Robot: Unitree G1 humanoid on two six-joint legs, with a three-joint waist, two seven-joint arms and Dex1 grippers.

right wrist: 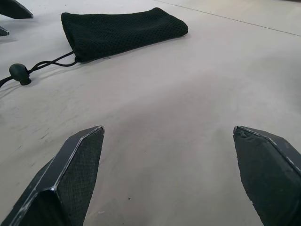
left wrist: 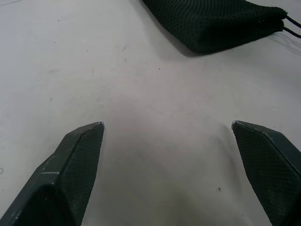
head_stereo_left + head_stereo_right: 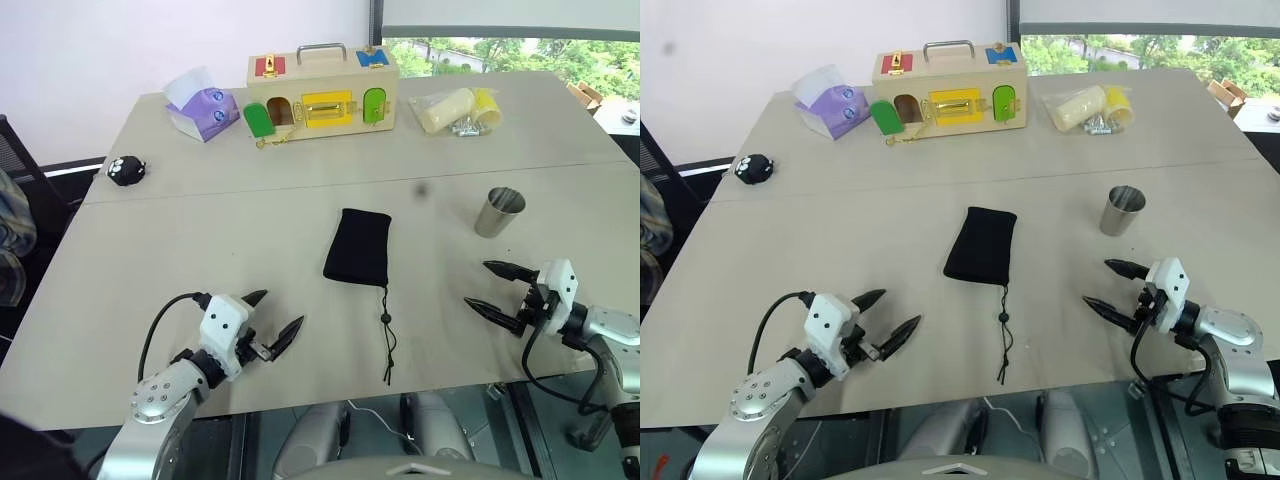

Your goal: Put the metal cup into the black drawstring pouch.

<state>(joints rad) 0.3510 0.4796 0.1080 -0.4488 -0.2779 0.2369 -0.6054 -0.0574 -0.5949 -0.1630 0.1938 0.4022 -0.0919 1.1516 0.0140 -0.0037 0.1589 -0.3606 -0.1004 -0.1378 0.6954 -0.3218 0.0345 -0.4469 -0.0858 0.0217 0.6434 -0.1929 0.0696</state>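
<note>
Steel metal cup [image 3: 499,211] upright, black drawstring pouch [image 3: 358,246] flat, both grippers spread wide.

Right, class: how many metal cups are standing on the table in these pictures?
1. The metal cup stands upright on the table's right side, right of the black drawstring pouch and beyond the right gripper. Another could be hidden behind the wooden box.

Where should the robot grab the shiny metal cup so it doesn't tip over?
Probably around its side wall, about halfway up. The small shiny steel cup stands upright, mouth up, on the grey table, with bare table around it. The open right gripper is the closer one and could come in level from the robot's side, one finger on either side.
</note>
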